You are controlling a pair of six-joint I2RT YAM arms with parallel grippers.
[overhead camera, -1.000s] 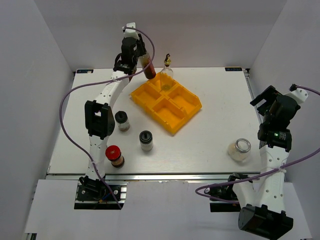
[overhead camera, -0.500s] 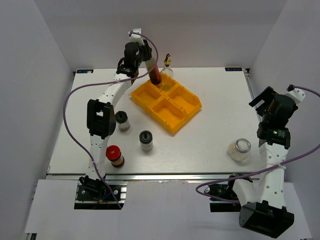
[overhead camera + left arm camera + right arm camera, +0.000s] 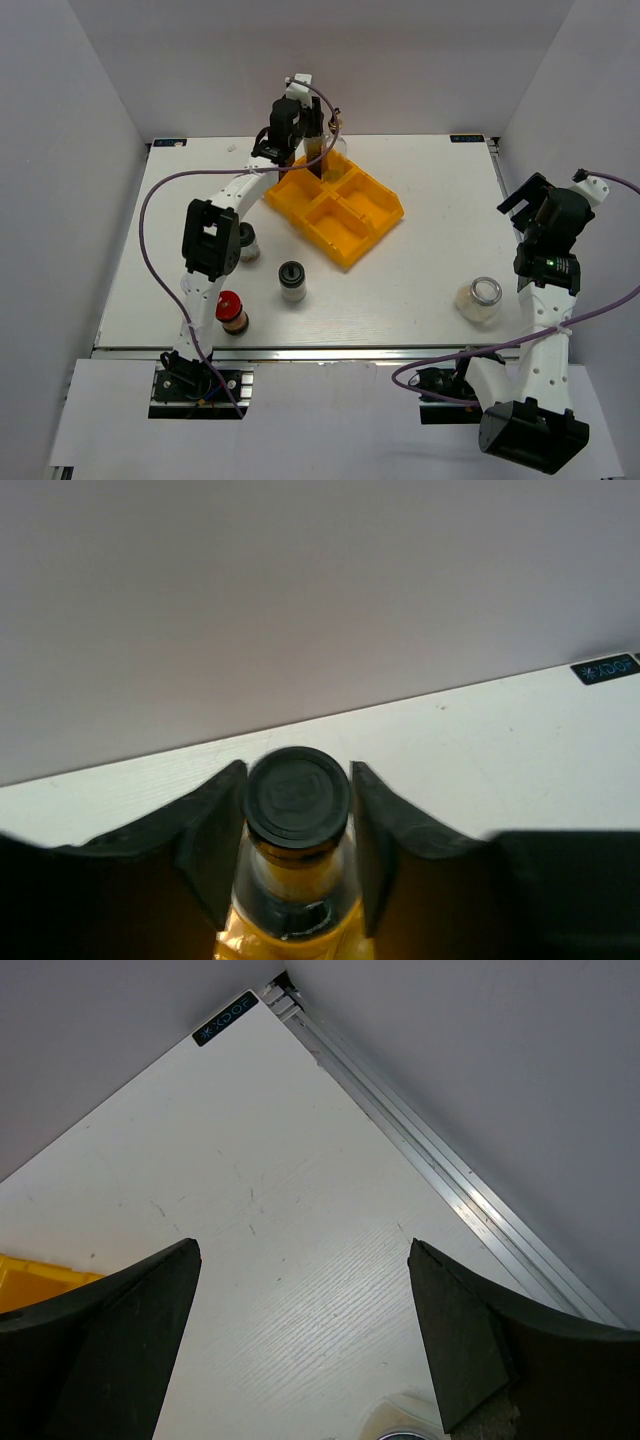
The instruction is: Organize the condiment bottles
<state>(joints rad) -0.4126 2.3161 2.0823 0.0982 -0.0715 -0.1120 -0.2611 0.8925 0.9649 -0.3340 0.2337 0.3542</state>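
Left gripper [image 3: 297,772]: clasps dark bottle [image 3: 297,798] upright, upper centre, probably to seat it in the tray [image 3: 345,232].
Right gripper [image 3: 302,1250]: spread wide, empty.

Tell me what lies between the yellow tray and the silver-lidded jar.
Nothing. In the top view, only bare white table separates the yellow tray from the silver-lidded jar.

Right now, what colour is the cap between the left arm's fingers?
Black; the bottle cap shows best in the left wrist view.

The white tabletop [image 3: 430,180] bears a yellow tray [image 3: 346,262] by its far edge, a red-lidded jar [image 3: 230,310] and two black-lidded jars [image 3: 292,280] near-left, and a silver-lidded jar [image 3: 480,299] near-right.
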